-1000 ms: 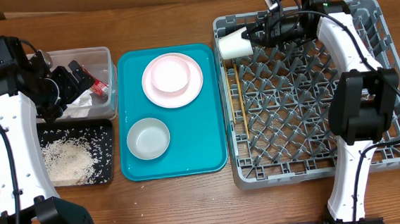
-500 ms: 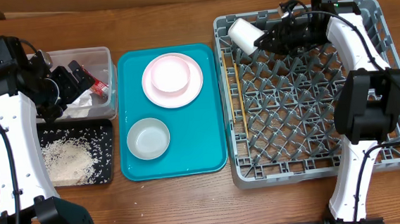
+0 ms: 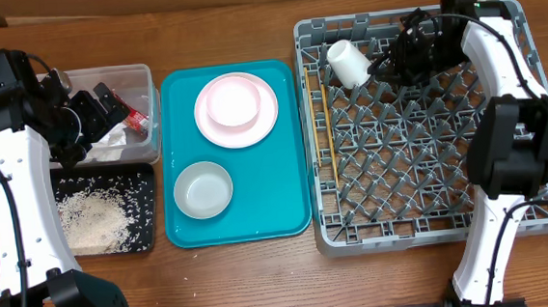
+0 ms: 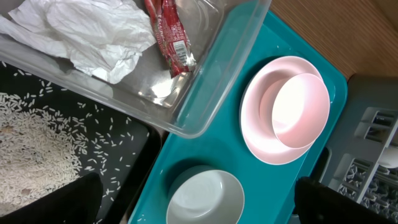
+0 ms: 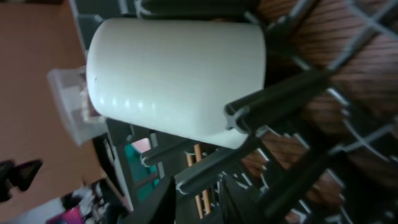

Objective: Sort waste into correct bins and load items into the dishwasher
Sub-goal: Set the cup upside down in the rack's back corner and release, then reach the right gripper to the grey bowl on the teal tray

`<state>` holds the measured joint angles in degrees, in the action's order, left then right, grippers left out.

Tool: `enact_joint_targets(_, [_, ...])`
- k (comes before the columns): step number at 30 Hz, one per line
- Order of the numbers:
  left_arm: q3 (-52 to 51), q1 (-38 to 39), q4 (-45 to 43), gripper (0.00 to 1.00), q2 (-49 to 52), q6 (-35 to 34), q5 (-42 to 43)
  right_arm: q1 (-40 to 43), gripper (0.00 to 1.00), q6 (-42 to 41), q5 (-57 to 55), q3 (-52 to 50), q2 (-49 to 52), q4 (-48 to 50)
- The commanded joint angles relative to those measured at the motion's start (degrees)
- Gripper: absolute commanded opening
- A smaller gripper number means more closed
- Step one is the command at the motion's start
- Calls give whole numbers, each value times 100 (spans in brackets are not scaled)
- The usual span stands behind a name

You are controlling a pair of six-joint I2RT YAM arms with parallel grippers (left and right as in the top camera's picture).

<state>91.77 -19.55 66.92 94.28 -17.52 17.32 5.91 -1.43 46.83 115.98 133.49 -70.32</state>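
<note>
The white cup (image 3: 348,63) (image 5: 177,74) rests tilted among the pegs at the back left of the grey dishwasher rack (image 3: 432,200). My right gripper (image 3: 385,65) (image 5: 199,202) is just right of it, jaws slightly open, holding nothing. The chopsticks (image 3: 329,135) lie along the rack's left side. My left gripper (image 3: 92,113) (image 4: 199,202) hovers wide open and empty over the clear tub (image 3: 144,85), which holds the napkin (image 4: 93,31) and the wrapper (image 4: 169,34). Rice (image 3: 93,219) lies in the black tray (image 3: 142,197).
The teal tray (image 3: 288,211) between bins and rack carries a pink plate (image 3: 262,125) with a bowl (image 3: 232,100) on it, and a pale bowl (image 3: 204,189) nearer the front. Bare wooden table surrounds everything.
My right gripper carried the cup from the rack's back left corner rightwards onto the pegs, then parted its jaws and drew back from it. The left arm has not moved.
</note>
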Motion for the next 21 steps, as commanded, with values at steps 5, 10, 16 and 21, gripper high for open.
enact_joint_targets(5, [96,9,11,100,-136,127,-20,-63,29,-181,-1565,2,-1539,-70])
enact_joint_targets(10, [98,9,13,100,-136,125,-17,-481,29,-229,-1843,2,-2221,-114])
enact_joint_targets(16, [96,9,11,100,-136,125,-20,-1849,29,-356,-2448,0,-2549,22])
enact_joint_targets(21, [96,9,13,100,-136,127,-20,-3182,29,-356,-2704,-11,-2505,240])
